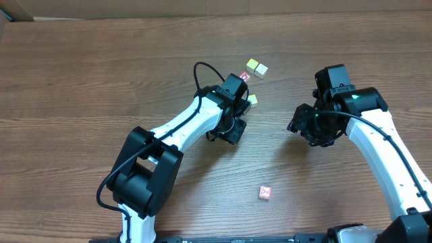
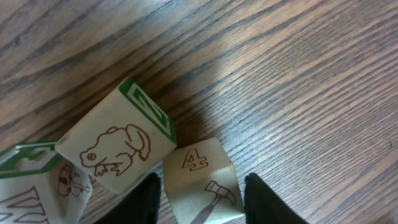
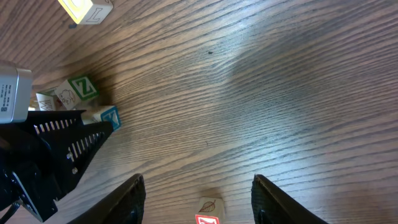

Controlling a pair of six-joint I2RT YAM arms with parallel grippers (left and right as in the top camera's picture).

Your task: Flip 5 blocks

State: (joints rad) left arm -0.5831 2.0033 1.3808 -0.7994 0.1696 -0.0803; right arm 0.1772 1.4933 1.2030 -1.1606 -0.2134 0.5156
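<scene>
Wooden counter (image 1: 81, 81). Left arm (image 1: 192, 118) reaches into a block cluster at centre. Right arm (image 1: 378, 135) hangs well apart to the right. Left jaws straddle the hammer block (image 2: 202, 177), close on both sides; a firm grip cannot be confirmed. Frog block (image 2: 118, 146) lies just beside it, crowding one finger (image 2: 146, 199). Right jaws stand apart, holding nothing, above bare counter, well away from the leaf block (image 3: 209, 208), which lies alone on the counter. Two yellow cubes (image 1: 256, 67) sit beyond the cluster.

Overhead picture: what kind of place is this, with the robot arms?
Most likely a robot lab or practice bench, not a home. Two white-and-black robot arms, the left arm and the right arm, sit at a plain wooden table, with only little printed blocks to handle.
</scene>
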